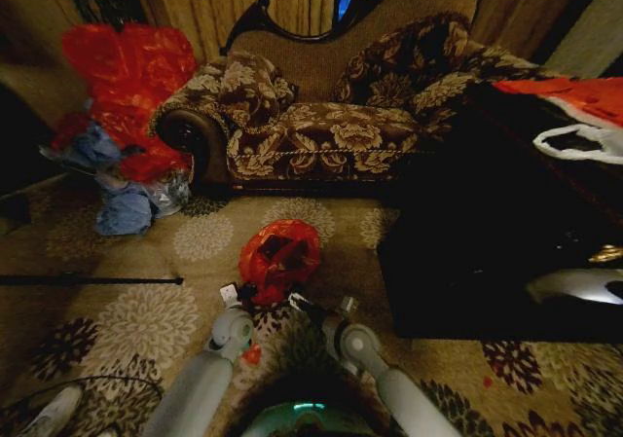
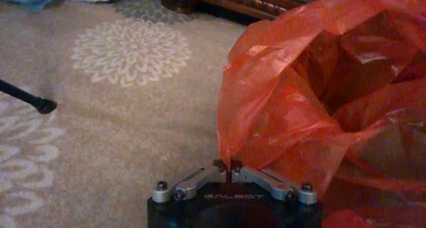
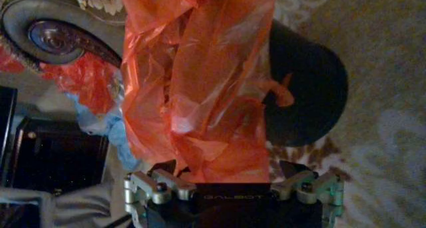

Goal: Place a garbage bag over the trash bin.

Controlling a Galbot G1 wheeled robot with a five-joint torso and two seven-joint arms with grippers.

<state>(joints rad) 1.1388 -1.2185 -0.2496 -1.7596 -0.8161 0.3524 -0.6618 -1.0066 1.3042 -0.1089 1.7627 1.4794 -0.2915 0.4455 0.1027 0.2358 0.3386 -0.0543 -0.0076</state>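
Both pincers (arms low) at garbage bag (image 1: 279,255)

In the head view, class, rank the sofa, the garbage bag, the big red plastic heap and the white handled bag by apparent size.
1. Sofa
2. Red plastic heap
3. Garbage bag, though nearer the camera
4. White handled bag, cut off by the frame edge

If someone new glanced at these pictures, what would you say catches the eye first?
The bright red garbage bag draped over the black trash bin, on the patterned carpet before the floral sofa. The left tool is shut on the bag's edge; the right tool is open, with plastic between its fingers. A big red plastic heap sits left of the sofa.
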